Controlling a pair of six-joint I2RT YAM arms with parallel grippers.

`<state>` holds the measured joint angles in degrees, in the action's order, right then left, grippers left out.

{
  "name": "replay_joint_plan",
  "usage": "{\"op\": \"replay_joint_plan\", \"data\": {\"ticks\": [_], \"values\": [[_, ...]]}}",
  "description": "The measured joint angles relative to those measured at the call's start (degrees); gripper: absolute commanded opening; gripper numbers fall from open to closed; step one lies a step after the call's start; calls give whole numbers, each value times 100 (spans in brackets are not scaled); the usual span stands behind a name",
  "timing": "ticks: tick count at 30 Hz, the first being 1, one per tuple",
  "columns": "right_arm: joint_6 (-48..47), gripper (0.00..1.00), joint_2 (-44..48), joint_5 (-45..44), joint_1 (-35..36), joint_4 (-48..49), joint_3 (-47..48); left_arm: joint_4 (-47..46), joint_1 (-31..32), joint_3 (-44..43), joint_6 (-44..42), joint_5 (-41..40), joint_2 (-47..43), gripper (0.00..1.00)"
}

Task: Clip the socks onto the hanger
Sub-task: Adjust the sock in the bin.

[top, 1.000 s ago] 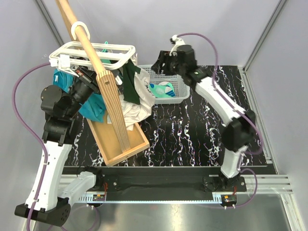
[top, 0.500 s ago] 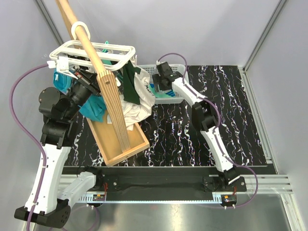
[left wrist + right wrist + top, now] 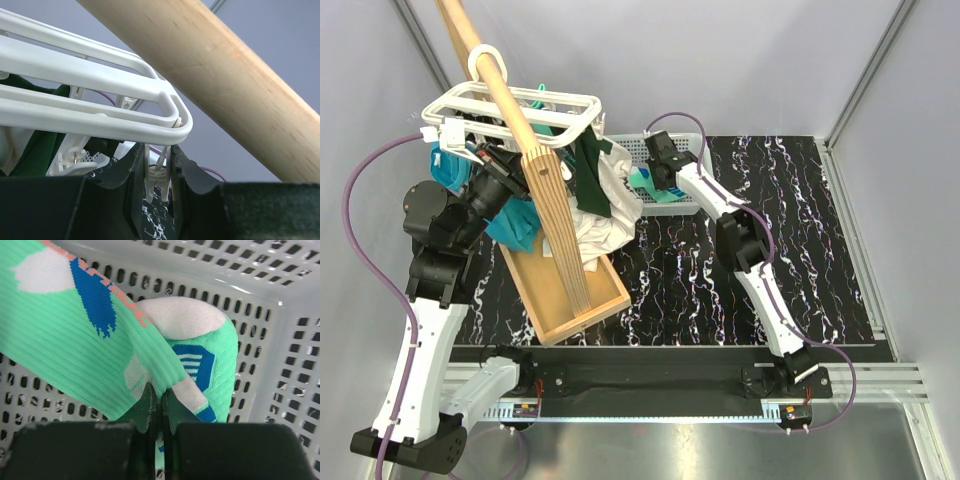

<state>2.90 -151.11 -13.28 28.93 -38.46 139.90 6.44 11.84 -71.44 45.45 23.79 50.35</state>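
The white hanger (image 3: 565, 100) hangs from a wooden pole, and its bars (image 3: 100, 117) fill the left wrist view. My left gripper (image 3: 159, 175) is shut on one small white clip (image 3: 160, 172) under the hanger's end, a finger on each side. In the top view it (image 3: 485, 160) sits just under the hanger's left side. My right gripper (image 3: 159, 395) is down in the grey mesh basket (image 3: 280, 340). It is shut on a fold of a mint green sock (image 3: 75, 345) with white and blue patches. From above, that sock (image 3: 642, 182) shows beside the right gripper (image 3: 655, 178).
The pale wooden pole (image 3: 495, 75) slants from the top left down to a slatted wooden stand and tray (image 3: 565, 295). A teal cloth (image 3: 515, 225), a white cloth (image 3: 600, 230) and a dark green garment (image 3: 590, 175) hang below the hanger. The basket (image 3: 685, 207) stands to the right of them.
The right arm came down from above the basket and folded low into it. Its jaws shut on the mint green sock. The left gripper kept its hold on the clip.
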Motion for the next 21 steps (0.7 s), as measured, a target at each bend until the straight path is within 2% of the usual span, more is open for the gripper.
{"op": "replay_joint_plan", "data": {"ticks": [4,10,17,20,21], "values": [[-31,0,131,-164,-96,140,-192,-9,0,20,2,0,0,0],[-13,0,1169,-208,-468,439,-1397,-15,0,96,9,4,-4,0],[52,1,1738,-205,-730,479,-1576,-52,0,173,42,22,-13,0],[155,39,1832,-55,-715,498,-1919,-55,0,173,50,22,-13,0],[181,56,1838,4,-702,494,-2017,-57,0,173,50,22,-13,0]]}}
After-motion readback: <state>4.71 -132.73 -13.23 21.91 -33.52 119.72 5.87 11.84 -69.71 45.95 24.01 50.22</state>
